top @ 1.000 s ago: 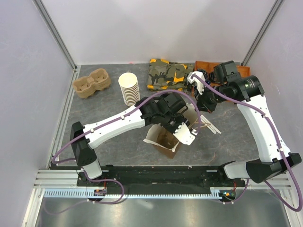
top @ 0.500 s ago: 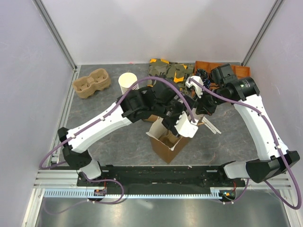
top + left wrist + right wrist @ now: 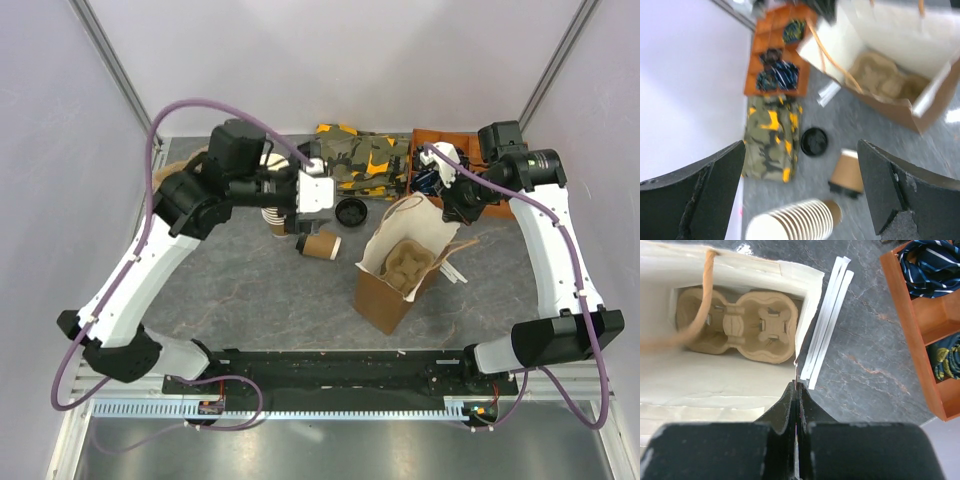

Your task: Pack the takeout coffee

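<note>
The takeout coffee (image 3: 320,245), a brown paper cup with a black lid, lies on its side on the grey table left of the paper bag (image 3: 385,300). In the left wrist view the coffee (image 3: 847,172) shows below my left gripper (image 3: 802,165), which hangs open above it with nothing held. That left gripper (image 3: 300,212) is over the cup stack. My right gripper (image 3: 796,387) is shut on the bag's rim (image 3: 799,352) and holds the mouth wide. A pulp cup carrier (image 3: 735,325) rests inside the bag.
A loose black lid (image 3: 351,211) lies beside the coffee. A stack of lidless cups (image 3: 795,222) stands just left of it. Behind are a camouflage cloth (image 3: 355,160) and an orange tray of ties (image 3: 440,150). White straws (image 3: 827,340) lie right of the bag.
My left arm has lifted out of the bag and swung back and left, jaws opening wide. The carrier stays in the bag, which has shifted right. The right gripper stays shut on the rim.
</note>
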You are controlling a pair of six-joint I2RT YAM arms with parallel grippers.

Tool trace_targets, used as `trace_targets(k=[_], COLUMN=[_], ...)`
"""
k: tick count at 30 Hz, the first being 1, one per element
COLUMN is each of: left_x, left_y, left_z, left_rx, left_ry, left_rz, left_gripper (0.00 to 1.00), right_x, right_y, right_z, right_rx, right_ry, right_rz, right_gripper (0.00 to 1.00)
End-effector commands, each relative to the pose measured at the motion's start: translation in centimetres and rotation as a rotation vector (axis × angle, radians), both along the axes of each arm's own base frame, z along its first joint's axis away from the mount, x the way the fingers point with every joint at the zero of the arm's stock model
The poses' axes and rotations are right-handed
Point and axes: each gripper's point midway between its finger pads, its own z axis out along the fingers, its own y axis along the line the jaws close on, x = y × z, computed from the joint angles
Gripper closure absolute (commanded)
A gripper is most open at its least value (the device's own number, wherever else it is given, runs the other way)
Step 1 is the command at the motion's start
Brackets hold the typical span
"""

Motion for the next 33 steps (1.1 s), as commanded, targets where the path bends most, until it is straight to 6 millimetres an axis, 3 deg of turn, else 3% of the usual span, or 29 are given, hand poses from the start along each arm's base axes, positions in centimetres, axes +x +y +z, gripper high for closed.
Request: trace_targets(k=[1, 3, 6, 7, 8, 10, 11, 13, 14, 15, 16, 17, 19, 20, 21, 22, 23, 28, 29, 31, 33], left_x=[-0.5, 0.3, 1.6, 1.8, 2.3, 2.7, 2.7, 2.5, 2.1, 2.4, 2.3, 2.0, 2.0, 2.0, 1.9, 2.0, 2.0, 3.7, 4.3, 5.4, 6.7], left_y=[1.6, 2.2, 2.5, 2.5, 2.8, 2.5, 2.5, 2.1, 2.4, 2.2, 2.6, 3.3, 4.2, 4.8, 5.3, 5.5, 6.2, 7.5, 7.3, 8.1, 8.5], left_z=[-9.0, -12.8, -15.3, -15.7, -15.9, -15.6, -16.3, -14.6, -15.4, -13.4, -13.4, -15.0, -13.7, -15.5, -15.8, -14.5, -17.3, -21.6, -21.0, -22.7, -22.5], left_rx=[0.198, 0.269, 0.290, 0.289, 0.279, 0.213, 0.199, 0.085, 0.066, -0.058, -0.100, -0.129, -0.246, -0.293, -0.332, -0.423, -0.448, -0.540, -0.581, -0.586, -0.631], left_ry=[0.047, 0.073, 0.116, 0.134, 0.148, 0.175, 0.199, 0.228, 0.265, 0.295, 0.333, 0.441, 0.474, 0.576, 0.611, 0.609, 0.680, 0.749, 0.736, 0.740, 0.708], left_rz=[-0.064, -0.044, -0.018, -0.006, 0.016, 0.058, 0.077, 0.137, 0.165, 0.240, 0.296, 0.396, 0.486, 0.583, 0.618, 0.629, 0.712, 0.830, 0.811, 0.846, 0.834], left_gripper=[0.00, 0.00, 0.00, 0.00, 0.00, 0.00, 0.00, 0.00, 0.00, 0.00, 0.00, 0.00, 0.00, 0.00, 0.00, 0.00, 0.00, 0.01, 0.01, 0.01, 0.01], right_x=[-1.0, -1.0, -0.8, -0.7, -0.5, -0.4, -0.2, 0.1, 0.1, 0.1, 0.2, 0.1, 0.0, 0.0, -0.1, -0.1, -0.1, -0.1, 0.0, 0.1, 0.3], right_y=[-0.7, -1.2, -1.3, -1.3, -1.2, -0.9, -0.7, -0.3, -0.2, -0.1, -0.1, 0.1, 0.2, 0.2, 0.4, 0.3, 0.3, 0.4, 0.5, 0.4, 0.3], right_z=[-0.2, -0.5, 0.0, 0.3, 0.9, 1.6, 2.5, 4.1, 4.5, 4.9, 5.5, 5.7, 6.1, 6.2, 6.4, 6.5, 6.6, 7.1, 7.3, 7.7, 7.9], right_rx=[-0.049, -0.057, -0.053, -0.049, -0.041, -0.021, -0.004, 0.026, 0.036, 0.045, 0.050, 0.060, 0.069, 0.075, 0.081, 0.084, 0.086, 0.102, 0.104, 0.106, 0.107], right_ry=[0.016, 0.024, 0.011, 0.008, -0.002, -0.013, -0.033, -0.067, -0.069, -0.074, -0.087, -0.085, -0.087, -0.088, -0.089, -0.091, -0.091, -0.095, -0.098, -0.109, -0.112], right_rz=[0.049, 0.039, 0.024, 0.018, 0.006, 0.003, -0.013, -0.027, -0.037, -0.042, -0.048, -0.053, -0.058, -0.062, -0.063, -0.070, -0.072, -0.099, -0.102, -0.113, -0.122], right_gripper=[1.00, 0.99, 0.85, 0.80, 0.63, 0.47, 0.32, 0.23, 0.19, 0.18, 0.16, 0.16, 0.15, 0.15, 0.14, 0.13, 0.13, 0.05, 0.03, 0.02, 0.02])
